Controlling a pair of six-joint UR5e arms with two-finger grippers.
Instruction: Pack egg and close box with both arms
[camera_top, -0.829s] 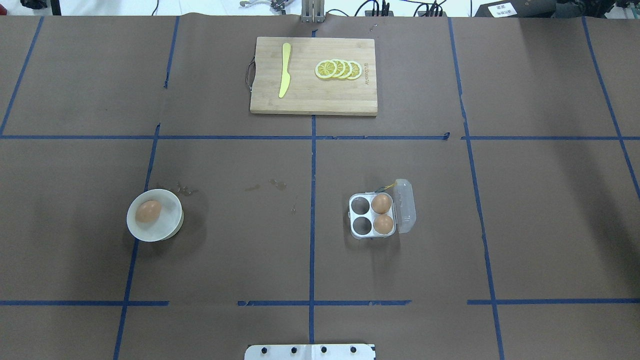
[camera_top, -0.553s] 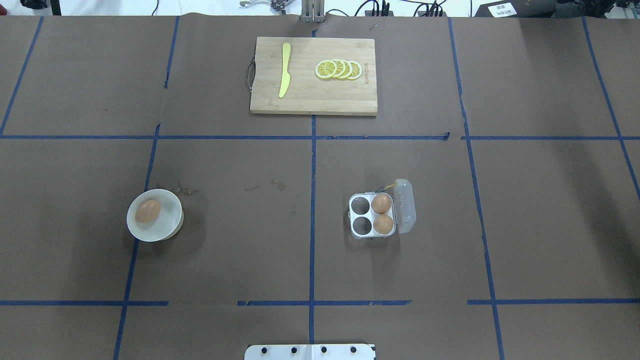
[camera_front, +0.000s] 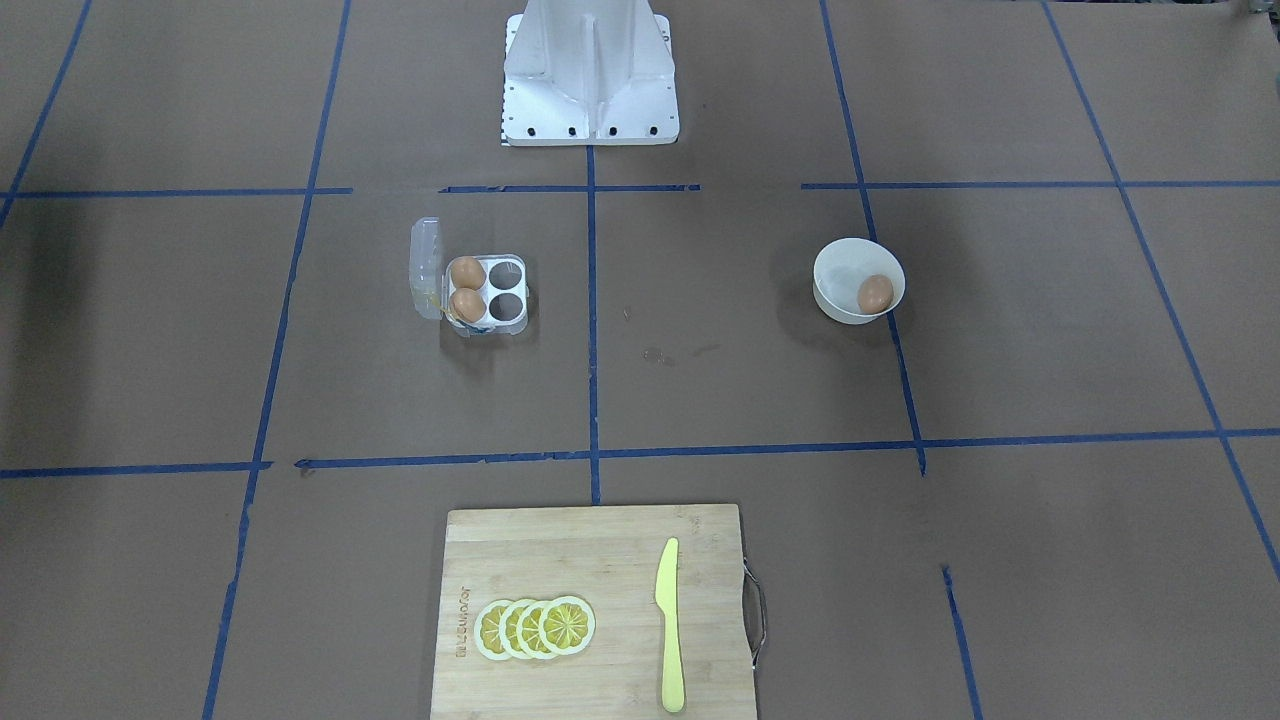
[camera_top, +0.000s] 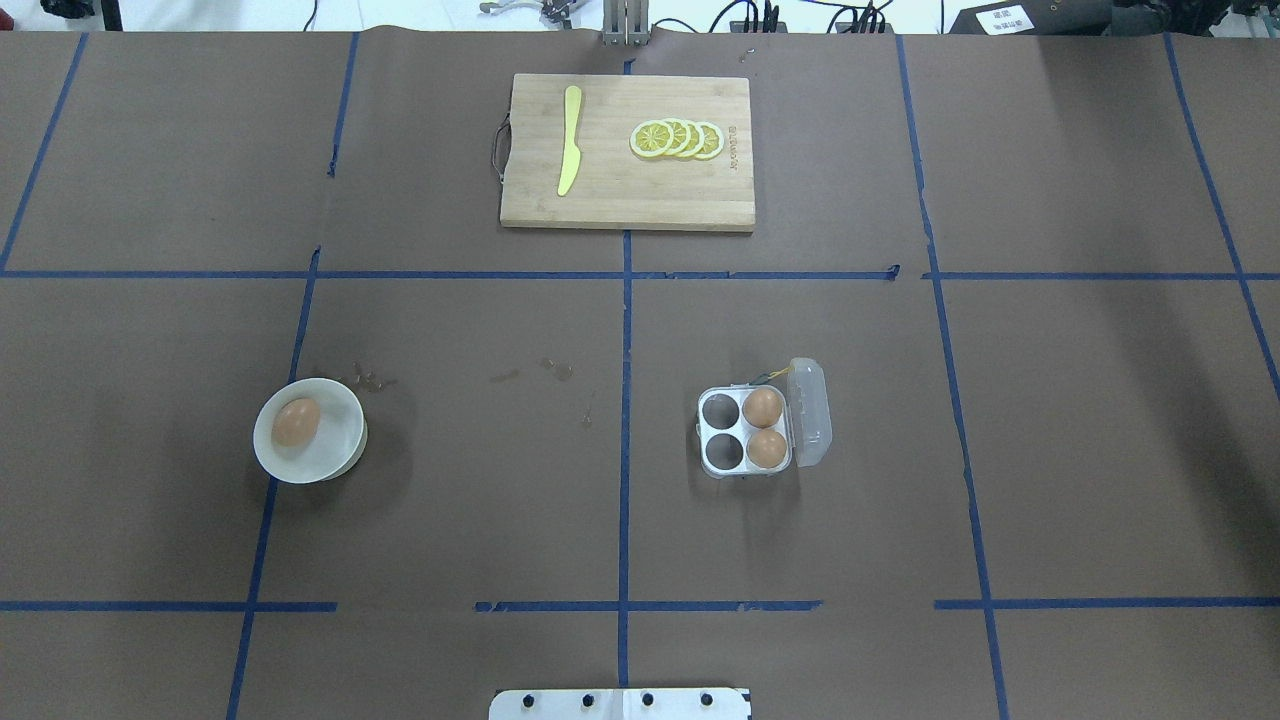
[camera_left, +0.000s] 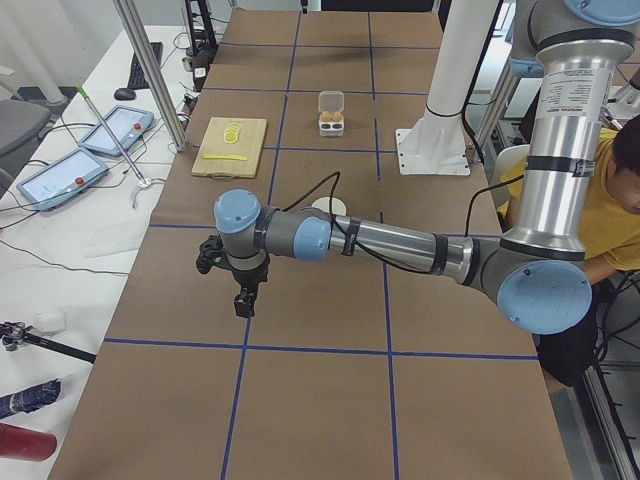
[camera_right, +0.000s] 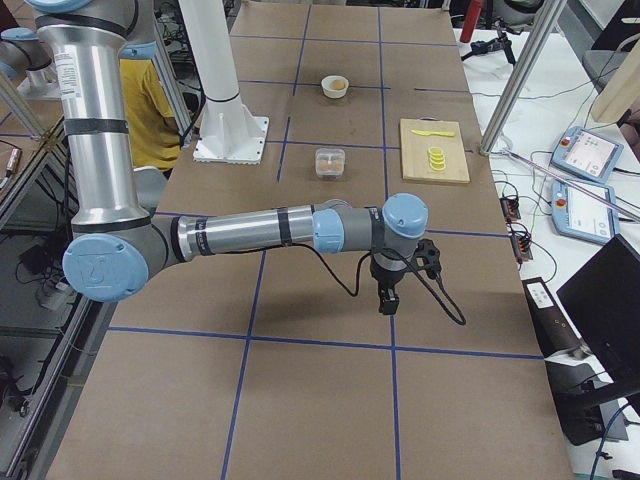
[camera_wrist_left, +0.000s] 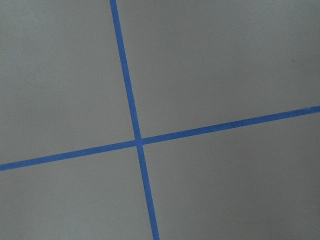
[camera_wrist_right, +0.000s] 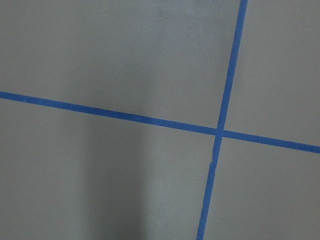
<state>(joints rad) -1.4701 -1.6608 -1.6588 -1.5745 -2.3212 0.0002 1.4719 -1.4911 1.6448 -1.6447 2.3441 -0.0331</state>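
One brown egg (camera_top: 296, 422) lies in a round white bowl (camera_top: 338, 445) at the left of the table, at the right in the front view (camera_front: 875, 294). The clear box (camera_top: 722, 452) stands right of centre, its lid (camera_top: 812, 412) open to the right. Two eggs (camera_top: 762, 407) (camera_top: 767, 448) fill its right cells; the two left cells are empty. The left gripper (camera_left: 243, 300) shows only in the left side view and the right gripper (camera_right: 385, 303) in the right side view and at the top edge of the left one. Both hang over bare table far from the box. I cannot tell whether they are open or shut.
A wooden cutting board (camera_top: 627, 195) with a yellow knife (camera_top: 569, 140) and lemon slices (camera_top: 678, 138) lies at the far middle. The white pedestal (camera_front: 590, 75) stands at the robot's edge. A person in yellow (camera_left: 600, 210) sits by the robot.
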